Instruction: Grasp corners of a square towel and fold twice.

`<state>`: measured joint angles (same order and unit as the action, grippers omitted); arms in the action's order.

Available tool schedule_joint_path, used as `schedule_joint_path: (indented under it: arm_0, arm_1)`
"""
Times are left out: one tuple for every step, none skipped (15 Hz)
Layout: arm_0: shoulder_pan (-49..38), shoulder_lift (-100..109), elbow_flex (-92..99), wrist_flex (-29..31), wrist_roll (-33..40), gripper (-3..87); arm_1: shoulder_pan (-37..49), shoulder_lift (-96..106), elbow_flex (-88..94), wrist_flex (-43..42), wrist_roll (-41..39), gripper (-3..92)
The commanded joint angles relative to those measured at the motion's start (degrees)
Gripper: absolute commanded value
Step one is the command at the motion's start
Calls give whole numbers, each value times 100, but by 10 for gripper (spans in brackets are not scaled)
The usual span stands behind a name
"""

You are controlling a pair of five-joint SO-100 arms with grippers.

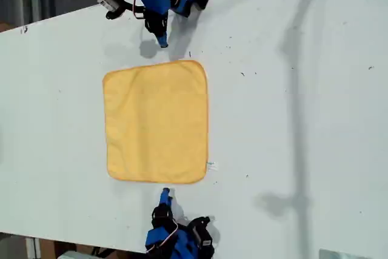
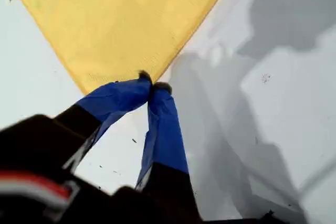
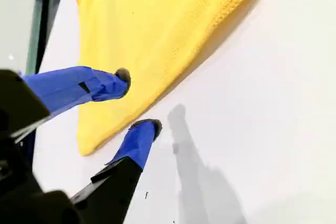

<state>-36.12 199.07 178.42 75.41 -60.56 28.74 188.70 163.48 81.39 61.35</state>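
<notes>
White tabletop, flecked with small dark specks and crossed by long grey shadows, fills all three views. At the exterior view's top my first gripper is seen pointing down at the surface. In the first wrist view its blue-taped jaws are pressed together with nothing between them, the dark tips resting at the rim of the towel, close to one rounded corner. From the exterior view a thin strip of bare table appears to lie between the tips and the cloth, so contact cannot be confirmed.

At the exterior view's bottom my second gripper is seen just beside the towel's opposite edge. In the second wrist view its jaws are spread apart: one fingertip is held over the yellow cloth, the other over bare table, so the hem is straddled and nothing is clamped. Another corner is seen near that gripper.

The towel is spread flat and unfolded between the two arms, near the middle of the table, bordered by a darker orange hem. A small white tag sticks out at its lower corner on the exterior view's right. Any print on the tag is too small to be read, and no other writing is visible.
</notes>
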Motion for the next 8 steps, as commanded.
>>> schedule_joint_path:
  arm_0:
    - [-431, 35, -220, 141, -1556, 95]
    - [-387, 35, -202, 132, -1494, 109]
    - [-325, 35, -176, 70, -1433, 120]
    - [-281, 35, -141, -26, -1389, 124]
    - [-220, 35, -105, -149, -1257, 131]
    - [-158, 35, -97, -237, -1143, 140]
    - [-114, 35, -70, -378, -976, 148]
    - [132, 35, -149, -422, -976, 147]
  arm_1:
    - [-1380, -53, -18, 70, 1591, 29]
    - [-1397, -53, -18, 70, 1591, 20]
    - [-1389, -53, -18, 70, 1582, 16]
    - [-1292, -53, -79, 149, 1582, 19]
    - [-1151, -53, -158, 255, 1582, 9]
    - [-1099, -35, -176, 299, 1635, 7]
    - [-1248, 0, -202, 316, 1582, 39]
    - [-1564, 0, -158, 185, 1354, 97]
